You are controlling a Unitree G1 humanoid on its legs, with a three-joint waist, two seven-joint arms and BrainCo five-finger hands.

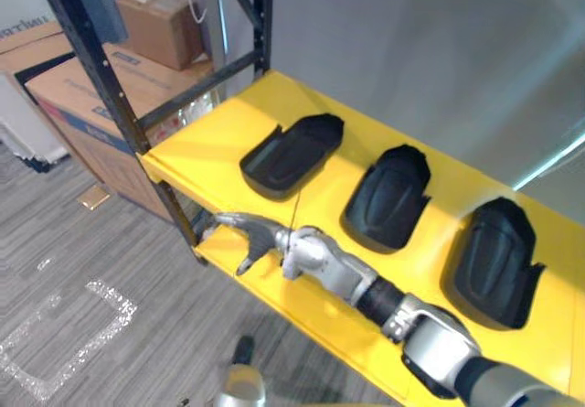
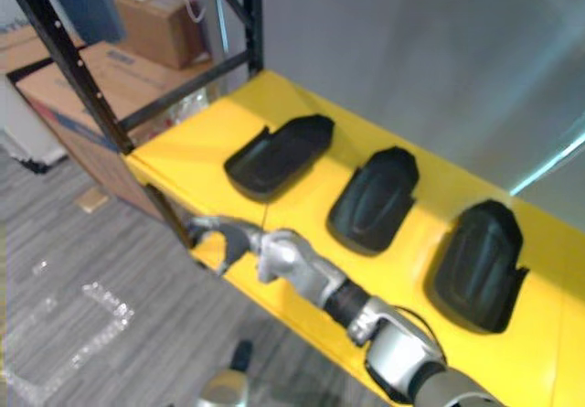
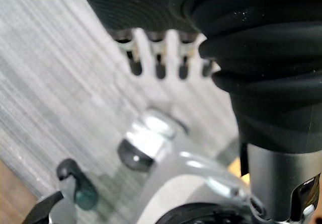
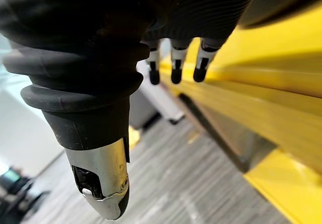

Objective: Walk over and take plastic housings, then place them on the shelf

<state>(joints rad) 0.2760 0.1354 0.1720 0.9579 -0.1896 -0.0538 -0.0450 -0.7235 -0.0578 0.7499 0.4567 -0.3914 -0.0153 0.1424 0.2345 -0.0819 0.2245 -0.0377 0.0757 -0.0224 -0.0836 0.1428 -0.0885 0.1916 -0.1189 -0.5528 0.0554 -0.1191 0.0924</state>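
Three black plastic housings lie in a row on the yellow shelf (image 1: pixel 206 151): the left one (image 1: pixel 291 154), the middle one (image 1: pixel 388 197) and the right one (image 1: pixel 494 256). My right hand (image 1: pixel 265 238) reaches across the shelf's front edge near its left corner, just in front of the left housing. Its fingers (image 4: pixel 174 65) are relaxed and spread, holding nothing and touching no housing. My left hand (image 3: pixel 160 63) hangs low over the grey floor with straight fingers, empty.
Black steel uprights (image 1: pixel 101 69) and a cross brace frame the shelf's left end. Cardboard boxes (image 1: pixel 160 23) (image 1: pixel 73 96) stand behind them. A grey wall (image 1: pixel 411 50) backs the shelf. Pale tape marks (image 1: pixel 64 343) lie on the carpet.
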